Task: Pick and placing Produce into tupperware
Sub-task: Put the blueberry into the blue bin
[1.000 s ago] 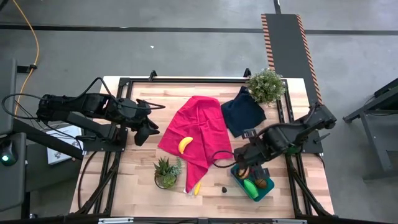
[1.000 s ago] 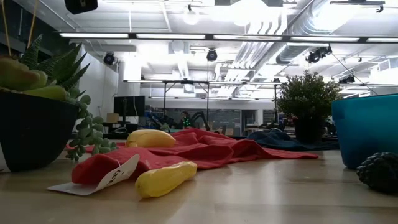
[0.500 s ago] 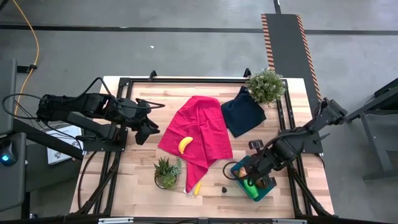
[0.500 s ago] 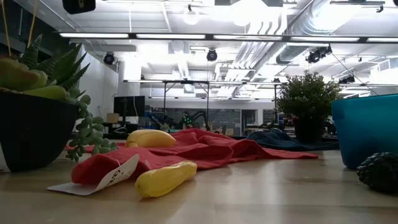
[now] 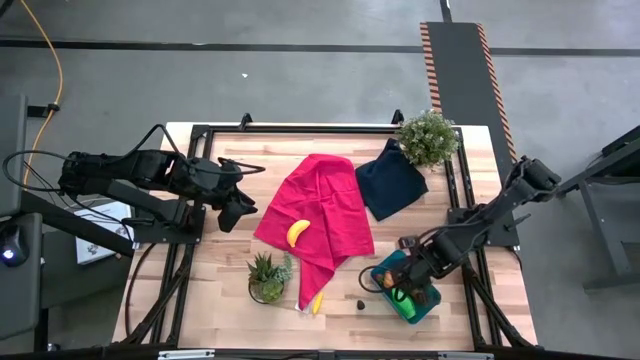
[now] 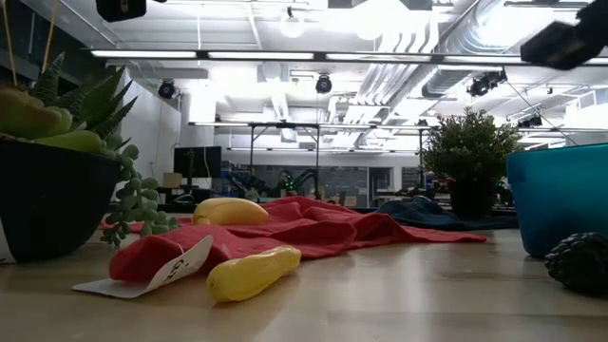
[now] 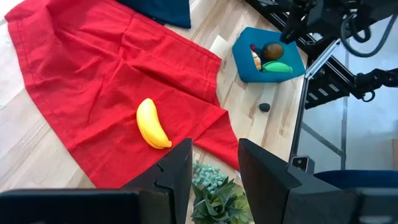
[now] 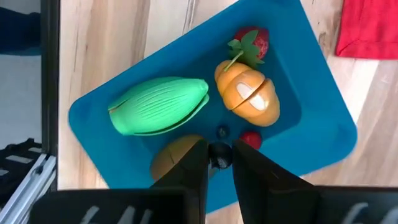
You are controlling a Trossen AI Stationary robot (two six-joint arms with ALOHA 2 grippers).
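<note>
Overhead, the right gripper (image 8: 217,163) hangs above the teal tupperware (image 8: 311,93) at the table's near right corner, its fingers almost together around a small dark berry. Inside lie a ribbed green piece (image 8: 158,106), an orange piece (image 8: 247,93) and a brown piece (image 8: 174,155). The left gripper (image 7: 214,165) waits, parted and empty, beyond the rumpled red cloth (image 5: 325,205) bearing a smooth banana (image 5: 296,232).

Robotics lab: exposed ducts (image 6: 456,38), strip lights (image 6: 313,54)

One banana (image 5: 296,232) lies on the cloth (image 5: 322,205), tupperware (image 5: 406,290) to its right.
</note>
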